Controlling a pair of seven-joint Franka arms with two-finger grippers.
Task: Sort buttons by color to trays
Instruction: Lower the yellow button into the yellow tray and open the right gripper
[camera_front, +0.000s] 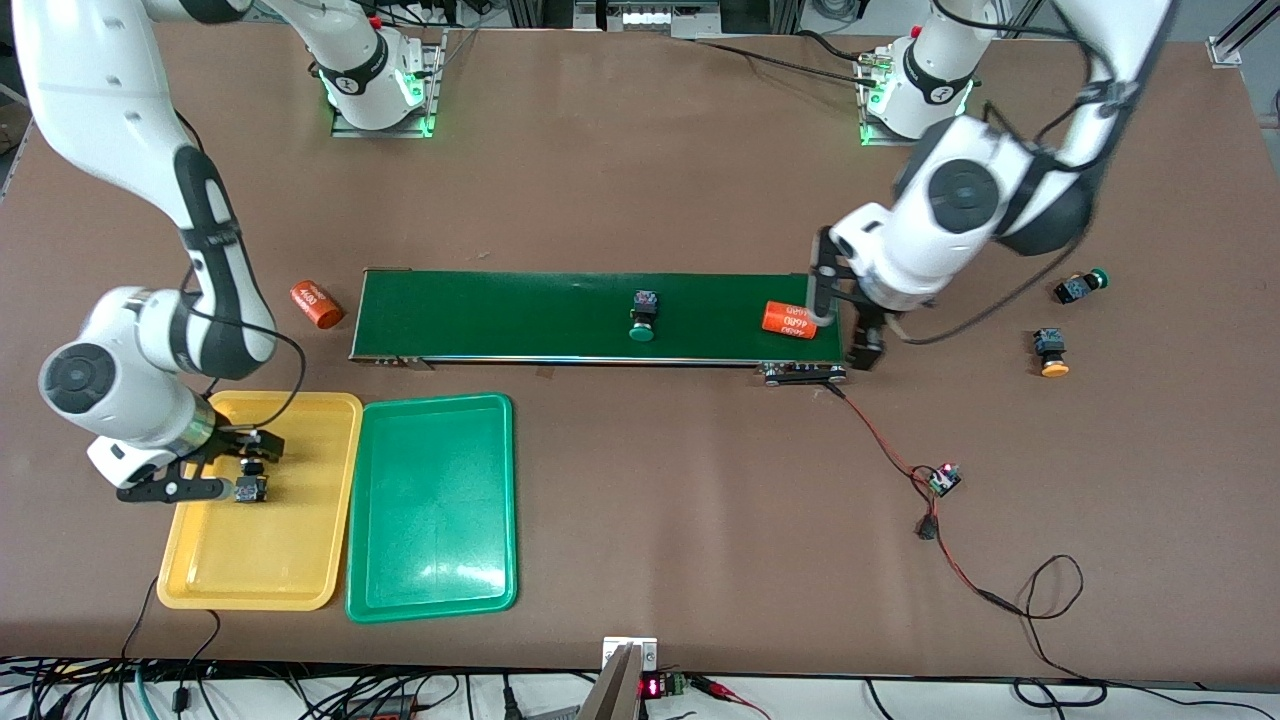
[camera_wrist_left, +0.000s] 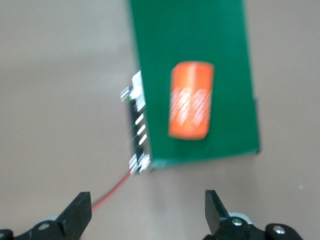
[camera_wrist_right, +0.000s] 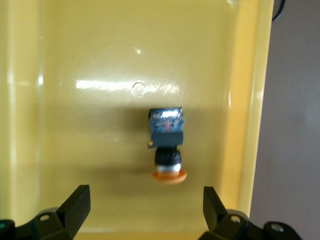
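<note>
Over the yellow tray, toward the right arm's end of the table, the right gripper is hovering with its fingers spread wide and nothing between them; the right wrist view is showing an orange-capped button lying on its side on the tray floor directly under the open jaws, apart from both fingers, so that button is judged to be already sorted. The green tray, just beside the yellow one, is holding nothing. On the dark-green conveyor belt a green-capped button is lying near the middle, and an orange cylinder is resting close to the belt's end toward the left arm. The left gripper is hanging over that belt end with its jaws wide and empty, the cylinder lying on the belt just under it and free of the fingers in the left wrist view. A second orange cylinder is lying on the table off the belt's other end. Two more buttons are waiting on the bare table toward the left arm's end: a second green-capped button and a second orange-capped button, the orange one nearer the front camera. The sorting is judged about a quarter done. The next move is probably calling for the right arm to fetch the green-capped button from the belt, gripping its blocky body squarely, and to set it in the green tray.
</note>
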